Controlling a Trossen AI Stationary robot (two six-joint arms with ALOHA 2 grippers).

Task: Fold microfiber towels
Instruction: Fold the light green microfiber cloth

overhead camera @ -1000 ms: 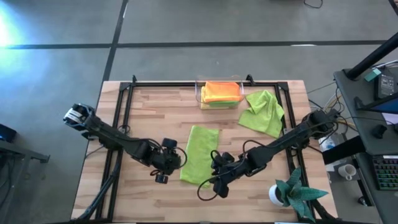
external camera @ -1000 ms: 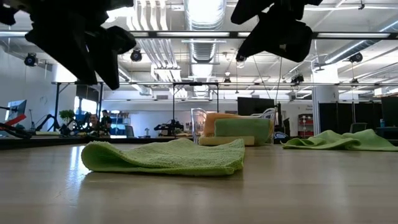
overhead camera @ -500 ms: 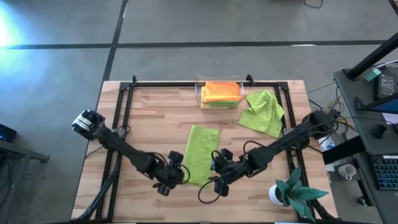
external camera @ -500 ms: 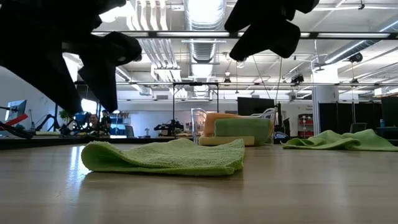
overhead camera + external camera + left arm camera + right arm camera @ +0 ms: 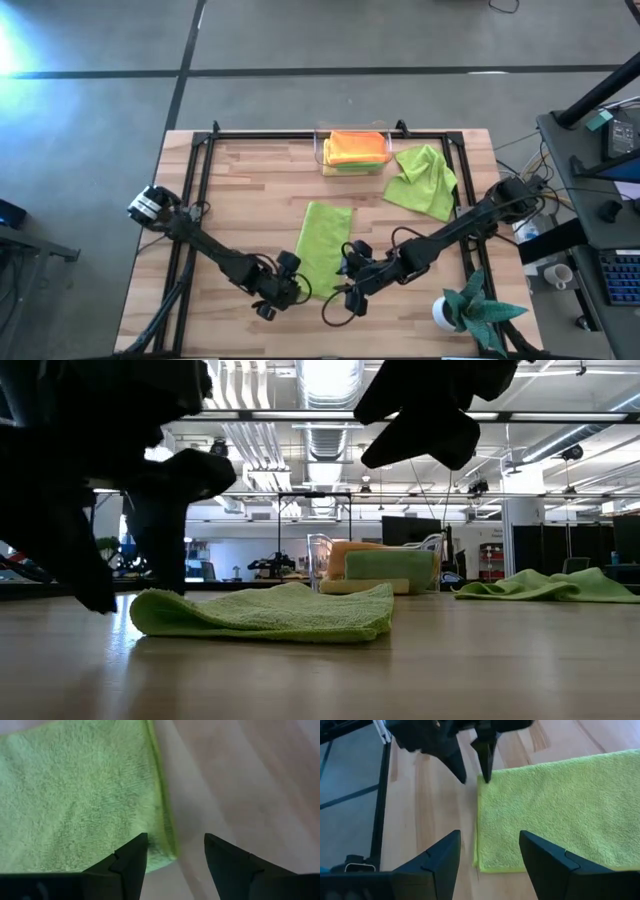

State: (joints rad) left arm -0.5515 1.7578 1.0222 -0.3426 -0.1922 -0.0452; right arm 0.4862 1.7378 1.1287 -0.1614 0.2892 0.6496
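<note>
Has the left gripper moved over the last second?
Yes. The left gripper went toward the near table edge and rightward, reaching the folded green towel's near corner.

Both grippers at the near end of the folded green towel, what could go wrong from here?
1. The left gripper straddles just the corner of the folded green towel; it may pinch one layer only.
2. The right gripper is open at the same edge, close to the left one, so they might collide.
3. Uneven lifting could undo the fold.
</note>
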